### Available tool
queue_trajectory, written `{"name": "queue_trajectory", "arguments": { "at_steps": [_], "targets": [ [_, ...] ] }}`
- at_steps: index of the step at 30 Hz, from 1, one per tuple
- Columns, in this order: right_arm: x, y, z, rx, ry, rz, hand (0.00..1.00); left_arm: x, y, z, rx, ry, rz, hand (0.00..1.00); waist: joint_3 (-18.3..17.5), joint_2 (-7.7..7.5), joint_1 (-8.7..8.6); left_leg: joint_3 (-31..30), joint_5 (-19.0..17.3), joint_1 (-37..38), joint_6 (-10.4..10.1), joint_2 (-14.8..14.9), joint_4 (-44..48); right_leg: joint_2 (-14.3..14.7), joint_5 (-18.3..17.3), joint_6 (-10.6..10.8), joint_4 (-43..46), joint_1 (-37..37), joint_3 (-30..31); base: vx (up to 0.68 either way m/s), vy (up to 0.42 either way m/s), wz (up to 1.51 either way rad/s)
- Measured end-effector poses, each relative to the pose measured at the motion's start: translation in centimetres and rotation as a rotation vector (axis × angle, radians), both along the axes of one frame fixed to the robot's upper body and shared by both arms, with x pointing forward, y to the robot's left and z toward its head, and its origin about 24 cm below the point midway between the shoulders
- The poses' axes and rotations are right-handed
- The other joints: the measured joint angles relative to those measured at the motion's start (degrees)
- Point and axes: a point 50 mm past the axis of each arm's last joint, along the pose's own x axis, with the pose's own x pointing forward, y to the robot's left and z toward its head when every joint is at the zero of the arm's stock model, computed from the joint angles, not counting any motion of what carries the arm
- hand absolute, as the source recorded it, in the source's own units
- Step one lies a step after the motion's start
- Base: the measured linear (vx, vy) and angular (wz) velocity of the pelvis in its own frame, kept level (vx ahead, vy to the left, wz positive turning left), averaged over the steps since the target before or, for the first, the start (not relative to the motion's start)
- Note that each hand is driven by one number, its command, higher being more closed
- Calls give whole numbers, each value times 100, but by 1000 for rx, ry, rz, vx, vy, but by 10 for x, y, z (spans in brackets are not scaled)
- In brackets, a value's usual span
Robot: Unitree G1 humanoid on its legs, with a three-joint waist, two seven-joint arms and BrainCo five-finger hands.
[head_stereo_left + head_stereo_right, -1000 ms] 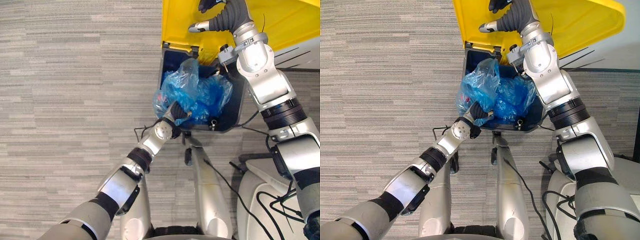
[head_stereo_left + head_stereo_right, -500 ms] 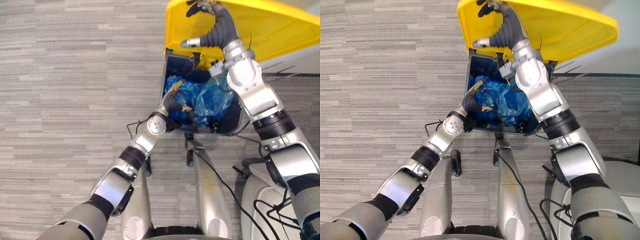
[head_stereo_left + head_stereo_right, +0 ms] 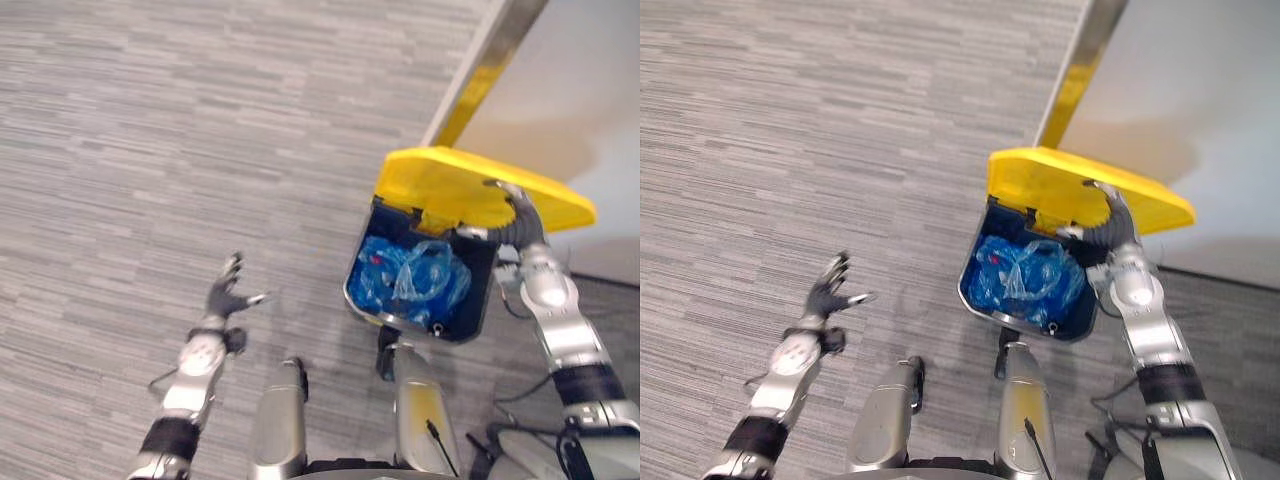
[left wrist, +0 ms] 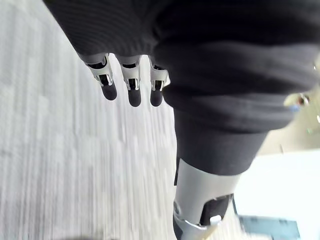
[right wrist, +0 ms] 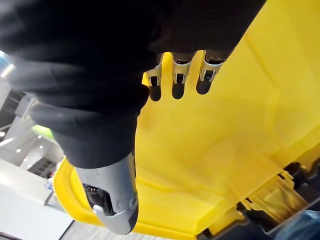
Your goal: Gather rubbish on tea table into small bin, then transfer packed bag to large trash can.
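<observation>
Left hand (image 3: 226, 296) hangs over grey carpet (image 3: 110, 150), well apart from the can. Its wrist view shows relaxed fingers (image 4: 133, 87), empty. The blue bag (image 3: 410, 282) lies inside the dark trash can (image 3: 482, 292). Right hand (image 3: 519, 216) reaches under the raised yellow lid (image 3: 440, 185) — straight fingers (image 5: 178, 86) by its underside. Beyond, a metal wall strip (image 3: 480, 80).

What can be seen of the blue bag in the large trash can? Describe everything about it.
The blue bag is thin, crinkled, translucent plastic, bunched up, with something red showing through. It lies inside the dark trash can, below its raised yellow lid. Neither hand touches it: the right hand props the lid, the left hand hangs open over the floor.
</observation>
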Motion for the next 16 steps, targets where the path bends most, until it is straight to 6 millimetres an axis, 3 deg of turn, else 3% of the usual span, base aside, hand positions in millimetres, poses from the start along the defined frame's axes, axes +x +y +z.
{"name": "queue_trajectory", "arguments": {
  "at_steps": [3, 4, 7, 8, 9, 10, 11, 12, 13, 14, 16],
  "targets": [
    [-19, -2, -25, 11, 102, 10, 0, -36, 12, -17, -11, 109, 62, 0, -94, -127, 102, 154, 35, 159, 13, 10, 0, 10, 238, 106, -293, 132, 22, -129, 41, -28],
    [-30, -3, -38, 21, 151, 6, 0, -46, 11, -23, -28, 136, 90, 0, -189, -87, 105, 201, 175, 150, 105, 81, -136, 0, 256, 225, -514, 200, -48, -205, 22, -20],
    [-54, 2, -73, 81, 281, 2, 0, -64, 8, -35, -76, 187, 156, 0, -380, -369, 36, 393, 686, 294, 149, 113, -842, -141, 23, -98, 1258, -71, 71, -148, -50, -10],
    [-72, 6, -96, 109, 372, -7, 0, -70, 4, -39, -100, 209, 150, 0, -545, -440, -10, 393, 906, 328, 89, 114, -1171, -194, -120, -172, 1897, 142, 43, -48, -106, -2],
    [-79, 8, -103, 111, 404, -7, 0, -73, 2, -40, -106, 215, 151, 0, -630, -504, -39, 393, 956, 312, 58, 114, -1242, -238, -112, -180, 2022, 277, 45, -49, -166, -10],
    [-95, 10, -114, 127, 458, -11, 0, -75, -2, -43, -118, 224, 155, 0, -787, -623, -43, 406, 999, 207, -26, 131, -1287, -274, -272, -56, 1865, 490, 21, -90, -181, -18],
    [-102, 9, -118, 128, 482, -19, 0, -73, -9, -46, -144, 227, 155, 0, -836, -549, -66, 374, 1067, 102, -150, 225, -1384, -91, -286, -48, 1499, 577, -185, -123, -194, -35],
    [-112, 10, -125, 129, 512, -29, 0, -72, -18, -47, -170, 226, 137, 0, -1063, -377, -27, 368, 1144, 47, -245, 476, -1792, 289, -470, 144, 505, 813, -258, -79, -170, -43],
    [-116, 11, -127, 129, 522, -27, 0, -73, -18, -46, -169, 219, 137, 0, -1136, -415, 1, 424, 1238, 11, -228, 505, -1983, 272, -678, 57, 351, 860, -271, -42, -180, -51],
    [-122, 10, -130, 134, 538, -38, 0, -74, -18, -47, -164, 221, 135, 0, -1230, -569, -45, 547, 1578, 36, -341, 346, -2207, 221, -1020, -246, -214, 1019, -318, -28, -183, -45],
    [-132, -1, -142, 141, 606, -95, 0, -71, -29, -55, -202, 244, 130, 0, -1374, -252, -38, 418, 1736, 157, -249, 523, -2623, 614, -535, -349, -868, 1108, -219, -49, -100, -43]
  ]
}}
